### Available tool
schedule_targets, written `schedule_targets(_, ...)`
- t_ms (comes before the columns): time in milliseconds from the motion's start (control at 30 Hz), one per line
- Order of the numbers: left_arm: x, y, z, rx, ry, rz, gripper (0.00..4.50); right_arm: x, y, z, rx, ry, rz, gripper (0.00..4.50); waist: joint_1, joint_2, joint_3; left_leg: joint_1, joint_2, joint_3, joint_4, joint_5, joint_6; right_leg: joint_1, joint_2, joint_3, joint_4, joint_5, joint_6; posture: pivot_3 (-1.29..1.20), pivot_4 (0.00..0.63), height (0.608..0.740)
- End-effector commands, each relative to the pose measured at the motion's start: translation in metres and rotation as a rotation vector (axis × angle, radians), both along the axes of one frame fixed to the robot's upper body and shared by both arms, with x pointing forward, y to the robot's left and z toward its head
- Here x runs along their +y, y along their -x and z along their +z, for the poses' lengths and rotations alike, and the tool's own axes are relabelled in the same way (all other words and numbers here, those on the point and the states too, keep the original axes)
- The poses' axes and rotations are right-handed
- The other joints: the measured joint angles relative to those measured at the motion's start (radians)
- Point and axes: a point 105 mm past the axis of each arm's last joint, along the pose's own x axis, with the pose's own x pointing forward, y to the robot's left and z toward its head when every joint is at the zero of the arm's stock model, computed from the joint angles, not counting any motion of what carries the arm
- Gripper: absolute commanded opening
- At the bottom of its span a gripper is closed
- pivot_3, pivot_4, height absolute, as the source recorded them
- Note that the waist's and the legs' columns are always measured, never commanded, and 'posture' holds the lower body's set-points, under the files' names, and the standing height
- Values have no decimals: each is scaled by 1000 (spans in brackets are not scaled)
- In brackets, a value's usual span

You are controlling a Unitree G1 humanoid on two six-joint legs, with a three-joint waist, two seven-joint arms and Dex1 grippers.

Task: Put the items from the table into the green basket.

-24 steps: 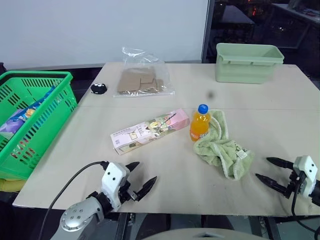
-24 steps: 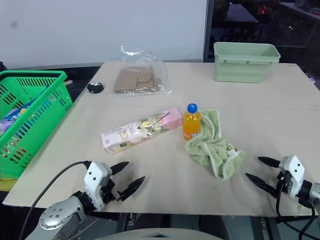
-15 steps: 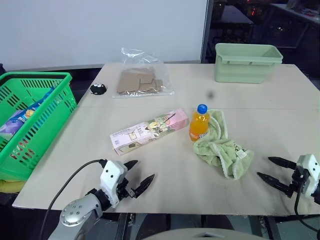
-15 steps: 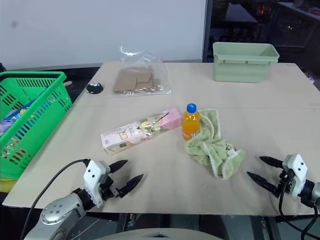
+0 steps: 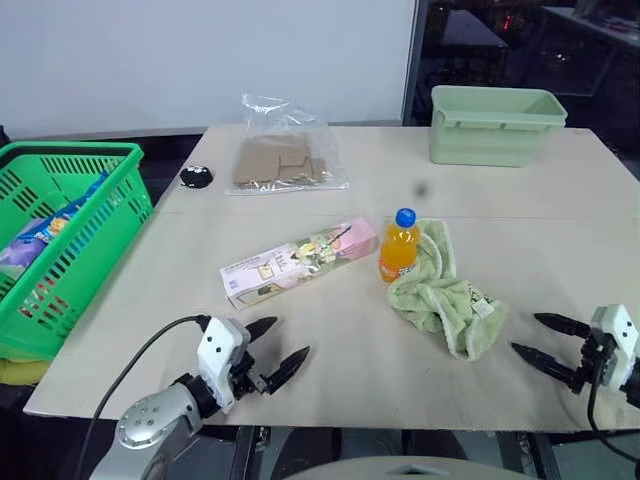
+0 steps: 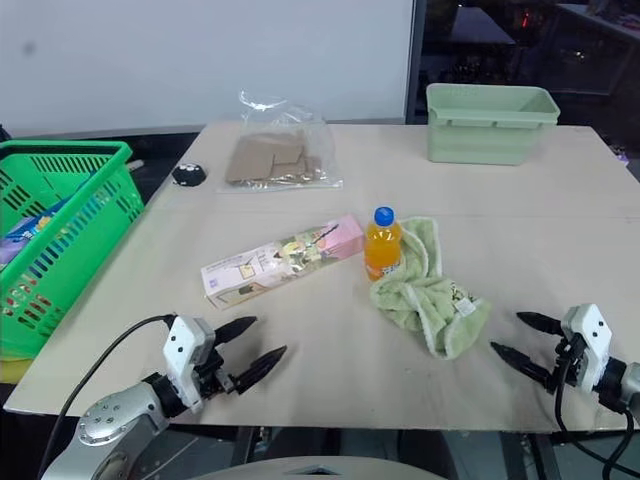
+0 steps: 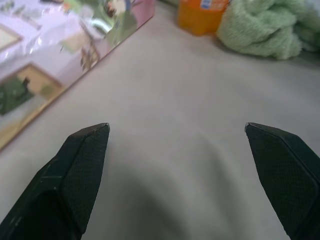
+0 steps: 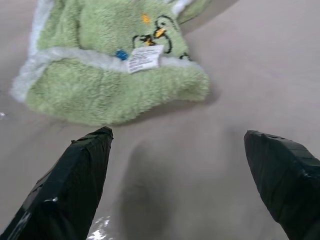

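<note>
Lying flat, long pink-and-white printed carton (image 5: 299, 262), upright orange bottle (image 5: 400, 246), blue cap

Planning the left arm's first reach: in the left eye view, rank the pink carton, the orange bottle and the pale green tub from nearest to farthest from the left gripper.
1. Pink carton, just ahead of the left gripper, mid-table.
2. Orange bottle, beyond the carton's right end, beside the green towel.
3. Pale green tub, at the far right corner.

Setting: indoor lab or test room. Evidence: plain beige wooden table (image 5: 560, 250) used as a staging bench, blank white wall panel (image 5: 200, 60) behind it, dark glass partition (image 5: 520, 40) showing desks beyond.
</note>
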Motion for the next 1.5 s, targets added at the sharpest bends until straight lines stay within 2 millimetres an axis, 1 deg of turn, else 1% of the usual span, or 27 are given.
schedule_targets(33,3,-5,37,-104,-16,-56,4472,14,-5,26,-42,-38,69,4500,0,0,0,0,0,0,0,0,0,0,0,0,0,0,0,-34,27,740)
schedule_targets(133,9,-8,55,-132,-33,-96,4472,27,-12,38,-74,-45,118,4500,-1,0,0,0,1,-3,0,0,0,0,0,0,0,0,0,-37,30,740)
schedule_targets(167,10,-6,58,-133,-45,-128,4472,32,-15,42,-86,-50,133,4500,-2,1,0,0,1,-3,0,0,0,0,0,0,0,0,0,-33,30,740)
schedule_targets(233,11,3,67,-108,-77,-235,4472,45,-22,49,-112,-45,165,4500,-3,-1,2,0,1,-3,0,0,0,0,0,0,0,0,0,-31,28,740)
schedule_targets(333,16,12,78,-49,-129,-334,4472,64,-33,50,-148,24,217,4500,-4,-3,2,0,1,-2,-1,0,0,-1,1,-1,-1,0,0,-42,30,740)
schedule_targets(400,15,18,90,-28,-117,-391,4472,80,-39,53,-144,27,259,4500,-4,-2,4,-1,2,-1,-1,0,0,-1,1,-1,-1,0,0,-40,32,740)
schedule_targets(467,16,16,99,-52,-132,-396,4472,92,-46,56,-149,38,283,4500,-3,0,6,-1,2,-2,-1,0,0,-1,0,-1,-1,0,0,-42,32,740)
schedule_targets(567,18,10,111,-109,-142,-386,4472,101,-51,50,-121,62,300,4500,1,0,8,-1,2,-1,-1,0,0,-1,0,-1,-1,0,0,-46,33,740)
schedule_targets(633,13,8,118,-130,-97,-385,4472,101,-57,39,-84,94,277,4500,2,-1,8,-1,1,-1,-1,0,0,-1,1,-3,-1,0,-1,-40,36,740)
schedule_targets(700,8,9,124,-150,-58,-390,4500,97,-61,28,-49,113,255,3964,0,-1,9,-2,1,-1,-2,2,4,-1,1,-3,-1,2,-4,-42,36,740)
schedule_targets(733,7,10,125,-153,-49,-390,4500,96,-61,25,-35,106,250,3719,0,-1,9,-2,1,-1,-2,2,4,-1,1,-3,-1,2,-4,-42,36,740)
schedule_targets(767,6,10,125,-145,-41,-392,4500,95,-62,23,-26,102,242,3309,-1,-1,9,-2,1,-1,-2,3,4,-1,1,-3,-1,3,-4,-42,36,740)
schedule_targets(800,6,11,125,-138,-47,-392,4500,94,-62,22,-19,102,236,2752,-1,-1,9,-2,1,-1,-2,3,4,-1,1,-3,-1,3,-4,-41,35,740)
schedule_targets(867,7,10,123,-129,-58,-392,4500,92,-62,21,-15,117,242,1773,-1,0,10,-2,1,-1,-2,3,4,-1,2,-3,-1,3,-4,-40,36,740)
schedule_targets(900,7,10,122,-127,-59,-391,4500,91,-61,21,-9,115,241,1364,-1,-1,10,-1,1,-1,-2,3,4,0,2,-3,-1,3,-4,-42,36,740)
schedule_targets(967,6,10,122,-123,-60,-393,4500,89,-60,24,-18,106,239,257,-2,-1,10,-1,1,-1,-2,3,4,-1,4,-3,-1,3,-4,-43,34,740)
schedule_targets(1000,6,10,122,-123,-57,-393,4500,88,-61,27,-25,88,229,35,-2,-1,10,-1,1,-1,-2,3,4,-1,4,-3,-1,2,-4,-45,34,740)
schedule_targets(1100,5,9,123,-127,-56,-395,4500,84,-65,43,-63,20,196,35,-2,-1,10,-1,1,-1,-2,3,4,-1,4,-2,-1,2,-4,-53,31,740)
schedule_targets(1200,2,6,128,-147,-43,-401,4500,73,-68,63,-90,-53,147,35,-1,-1,10,-1,1,-1,-2,3,4,0,4,-2,-1,3,-5,-60,27,740)
schedule_targets(1300,0,2,134,-176,-21,-406,4500,55,-70,79,-117,-73,98,35,-3,-1,10,-1,1,-1,-2,3,4,0,4,-2,-1,3,-5,-70,22,740)
schedule_targets(1400,-4,0,143,-204,18,-417,4500,26,-72,93,-124,-61,0,35,-2,0,9,-1,1,-1,-2,3,4,0,4,-2,-1,3,-5,-70,22,740)
schedule_targets(1500,-11,-2,151,-231,65,-434,4500,-13,-71,114,-164,-32,-138,35,-3,-1,9,-1,0,0,-2,3,5,0,4,-2,-1,3,-5,-79,19,740)
